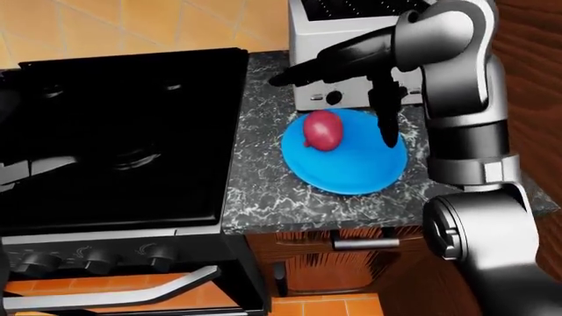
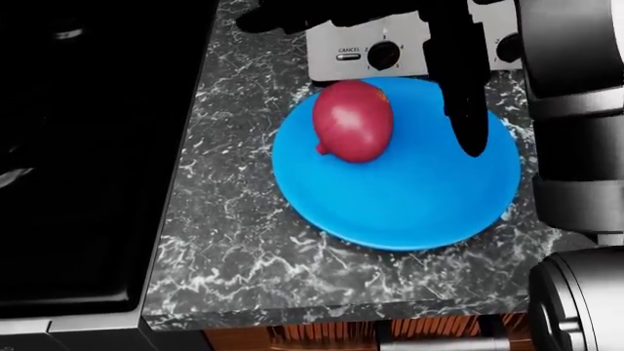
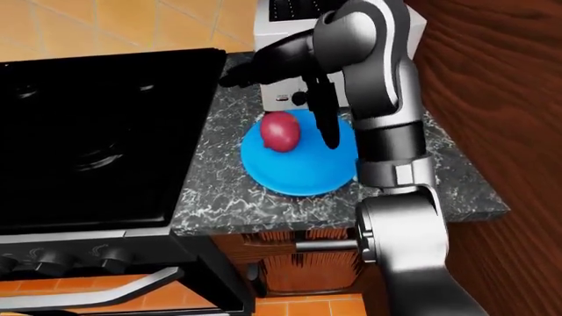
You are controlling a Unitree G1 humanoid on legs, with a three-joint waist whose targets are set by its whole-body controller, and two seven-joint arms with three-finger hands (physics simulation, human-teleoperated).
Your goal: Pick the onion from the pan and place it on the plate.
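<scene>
A red onion (image 2: 353, 121) lies on the upper left part of the blue plate (image 2: 410, 197), on the dark marble counter (image 2: 243, 248). My right hand (image 1: 334, 108) hovers above the plate, open and apart from the onion. One of its fingers (image 2: 463, 95) hangs down to the right of the onion, over the plate. The other fingers stretch left above the onion, in front of the toaster. The pan does not stand out against the black stove (image 1: 123, 131). My left hand is not visible.
A silver toaster (image 1: 351, 20) stands right behind the plate at the top. The black stove fills the left of every view, with oven knobs and a handle (image 1: 114, 289) below. A wooden cabinet wall (image 1: 527, 66) closes the right side.
</scene>
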